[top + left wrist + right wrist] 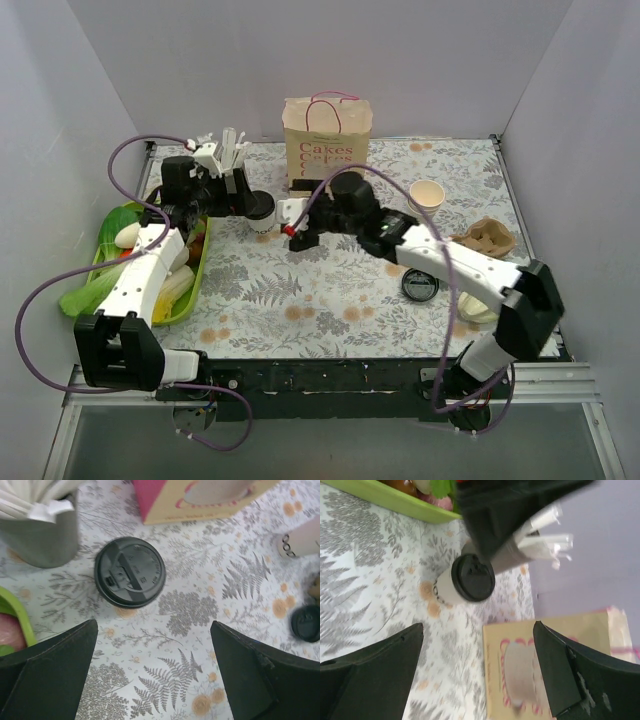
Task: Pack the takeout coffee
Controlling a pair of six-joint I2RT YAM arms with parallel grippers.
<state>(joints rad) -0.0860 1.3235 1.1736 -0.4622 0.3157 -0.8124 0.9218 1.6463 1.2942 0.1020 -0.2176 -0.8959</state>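
Note:
The takeout coffee [262, 212], a small white cup with dark side print and a round black lid, stands upright on the floral cloth in front of the paper bag [326, 140]. It shows from above in the left wrist view [130, 571] and in the right wrist view [465, 580]. My left gripper [238, 197] is open and empty just left of the cup, with the cup ahead of its fingers [50, 665]. My right gripper [292, 224] is open and empty just right of the cup, between the cup and the bag [545, 665].
A grey holder of white straws [232, 160] stands behind the left gripper. A green tray [196, 280] of vegetables lies at the left. A cream paper cup [427, 194], a flat black lid [420, 287] and a crumpled brown holder [490, 238] lie at the right.

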